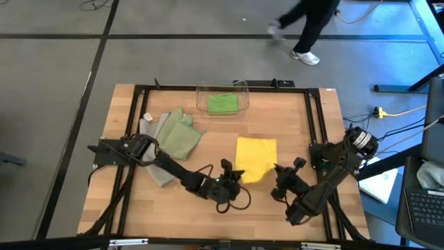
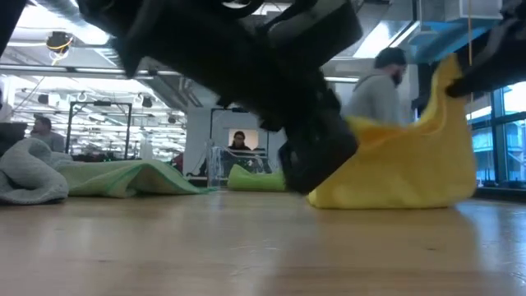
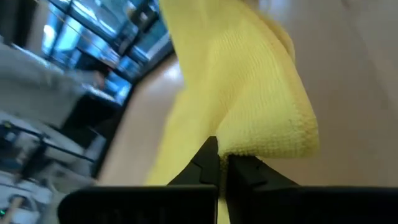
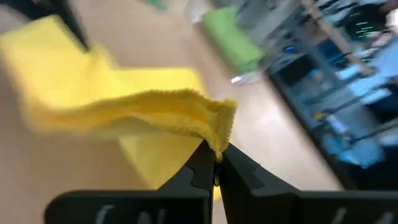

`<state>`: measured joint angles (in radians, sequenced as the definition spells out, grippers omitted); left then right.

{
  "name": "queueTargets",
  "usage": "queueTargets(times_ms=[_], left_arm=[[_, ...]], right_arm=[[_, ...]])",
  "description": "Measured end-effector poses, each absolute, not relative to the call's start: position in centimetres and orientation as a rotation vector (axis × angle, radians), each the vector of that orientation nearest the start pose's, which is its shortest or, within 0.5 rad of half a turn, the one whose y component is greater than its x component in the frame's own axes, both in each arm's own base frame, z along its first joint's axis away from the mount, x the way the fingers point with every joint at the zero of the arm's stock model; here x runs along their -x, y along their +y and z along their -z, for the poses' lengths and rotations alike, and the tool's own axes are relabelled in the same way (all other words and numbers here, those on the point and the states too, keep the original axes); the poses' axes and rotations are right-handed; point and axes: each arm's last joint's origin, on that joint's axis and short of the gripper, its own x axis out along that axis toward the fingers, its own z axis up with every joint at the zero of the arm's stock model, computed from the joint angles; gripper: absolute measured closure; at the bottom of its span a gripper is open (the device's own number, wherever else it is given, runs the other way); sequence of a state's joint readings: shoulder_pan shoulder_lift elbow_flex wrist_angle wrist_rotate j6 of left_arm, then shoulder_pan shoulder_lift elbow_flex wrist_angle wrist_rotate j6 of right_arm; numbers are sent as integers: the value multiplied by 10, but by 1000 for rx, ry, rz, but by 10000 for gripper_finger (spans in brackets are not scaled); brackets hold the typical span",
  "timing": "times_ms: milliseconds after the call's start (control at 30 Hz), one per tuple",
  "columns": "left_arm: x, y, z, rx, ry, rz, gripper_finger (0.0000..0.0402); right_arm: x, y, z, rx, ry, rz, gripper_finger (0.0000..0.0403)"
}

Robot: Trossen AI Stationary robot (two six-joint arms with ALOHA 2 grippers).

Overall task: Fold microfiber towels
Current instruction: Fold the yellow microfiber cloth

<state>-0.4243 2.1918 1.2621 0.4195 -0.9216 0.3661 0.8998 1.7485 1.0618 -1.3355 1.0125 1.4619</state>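
Note:
A yellow towel (image 1: 255, 156) lies at the table's middle, with its near edge raised. My left gripper (image 1: 237, 175) is shut on the towel's near left corner, and my right gripper (image 1: 277, 171) is shut on its near right corner. The low view shows the yellow towel (image 2: 411, 160) peaking high on the right and sagging to the tabletop. A bright green towel (image 1: 223, 103) lies inside the clear bin (image 1: 239, 86) at the far edge. A pale sage towel (image 1: 182, 136) and a grey towel (image 1: 157, 154) lie crumpled at the left. My left gripper pinches the yellow towel's near left corner (image 3: 249, 147) between its two fingers, coming in nearly level from the table's left. The corner is bunched over the fingertips. The cloth beyond it slopes down to the table, slack. My right gripper pinches the towel's near right corner (image 4: 221, 127) at the hemmed edge between its two fingertips, slanting down from the near right. That corner (image 2: 448, 74) is lifted well above the table. The cloth hangs from it in a slack ridge toward the other corner.
Black frame rails (image 1: 222, 88) run along the table's far edge and sides. A person walks on the floor beyond the table (image 1: 305, 28). Bare wood (image 1: 208, 215) shows along the near edge.

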Motion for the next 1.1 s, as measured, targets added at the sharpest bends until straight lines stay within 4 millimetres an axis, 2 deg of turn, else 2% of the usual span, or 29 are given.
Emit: queueTargets(times_ms=[233, 333, 467, 600, 767, 933, 1100], left_arm=[[-402, -183, -114, -616, 478, -380, 401], [-402, -181, -118, -637, 474, -400, 401], [-411, -161, -121, -647, 492, -430, 401], [-422, -129, -119, -622, 533, -445, 401], [-431, -96, -115, -549, 577, -436, 401], [-432, -79, -110, -487, 627, -419, 401], [-433, -73, -108, -429, 635, -410, 401]], right_arm=[[-170, 202, -175, 254, 784, 663, 383], [-168, 204, -175, 252, 787, 657, 383], [-170, 198, -176, 291, 796, 683, 383], [-176, 182, -178, 359, 820, 759, 382], [-178, 156, -163, 417, 871, 851, 382], [-172, 138, -138, 385, 885, 883, 382], [-166, 131, -121, 342, 862, 873, 382]])
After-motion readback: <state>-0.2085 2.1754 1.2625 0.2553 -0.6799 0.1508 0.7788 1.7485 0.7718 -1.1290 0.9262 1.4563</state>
